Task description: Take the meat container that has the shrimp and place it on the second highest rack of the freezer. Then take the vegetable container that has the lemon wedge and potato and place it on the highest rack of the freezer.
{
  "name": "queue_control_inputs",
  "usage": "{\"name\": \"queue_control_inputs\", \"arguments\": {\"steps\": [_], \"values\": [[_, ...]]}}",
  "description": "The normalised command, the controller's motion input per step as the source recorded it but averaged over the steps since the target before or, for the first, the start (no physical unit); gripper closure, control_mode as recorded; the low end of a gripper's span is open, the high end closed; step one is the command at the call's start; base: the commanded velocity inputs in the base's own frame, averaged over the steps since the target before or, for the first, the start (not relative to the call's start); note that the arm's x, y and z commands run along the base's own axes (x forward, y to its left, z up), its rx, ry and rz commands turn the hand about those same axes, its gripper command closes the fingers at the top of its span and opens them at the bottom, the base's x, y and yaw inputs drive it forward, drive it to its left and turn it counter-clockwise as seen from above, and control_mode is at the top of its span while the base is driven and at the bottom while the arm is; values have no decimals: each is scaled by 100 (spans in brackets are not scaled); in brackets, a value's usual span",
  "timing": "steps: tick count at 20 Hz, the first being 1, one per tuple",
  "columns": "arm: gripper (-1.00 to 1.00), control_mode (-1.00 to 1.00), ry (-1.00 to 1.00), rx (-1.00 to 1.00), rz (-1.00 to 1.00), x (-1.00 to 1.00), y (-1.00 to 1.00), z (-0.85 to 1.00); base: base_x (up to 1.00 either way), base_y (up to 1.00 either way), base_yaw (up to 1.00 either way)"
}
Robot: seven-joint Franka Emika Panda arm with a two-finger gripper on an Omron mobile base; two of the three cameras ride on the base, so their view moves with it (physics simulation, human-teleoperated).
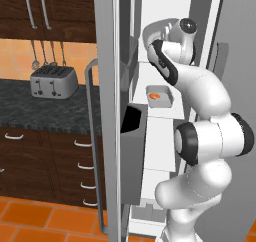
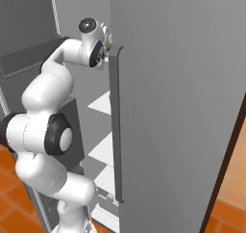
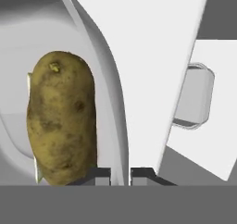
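Pincer: I am seeing my two dark fingertips (image 3: pixel 99 173) close together at the bottom of the hand view, pinching the thin white wall of the vegetable container (image 3: pixel 121 126) between them.
Potato: the potato (image 3: pixel 61 119) is lying inside that container, just beside my fingertips, standing lengthwise in the hand view.
Arm: I am reaching up into the freezer (image 1: pixel 114 111), my wrist sitting high inside its opening.
Meat container: the white tray (image 1: pixel 160 97) is resting on a white shelf (image 1: pixel 157 111) inside the freezer, below my wrist, with the orange shrimp (image 1: pixel 154 96) lying in it.
Lemon wedge: I cannot tell where it is sitting.
Surroundings: a silver toaster (image 1: pixel 53 82) is standing on the dark counter (image 1: pixel 30 111) left of the freezer.
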Motion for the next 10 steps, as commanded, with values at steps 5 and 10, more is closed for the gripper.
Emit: {"name": "queue_control_inputs", "arguments": {"steps": [5, 10], "values": [[100, -100, 0, 0, 0, 30, 0, 0, 0, 0, 0], [100, -100, -1, 0, 0, 1, 0, 0, 0, 0, 0]]}}
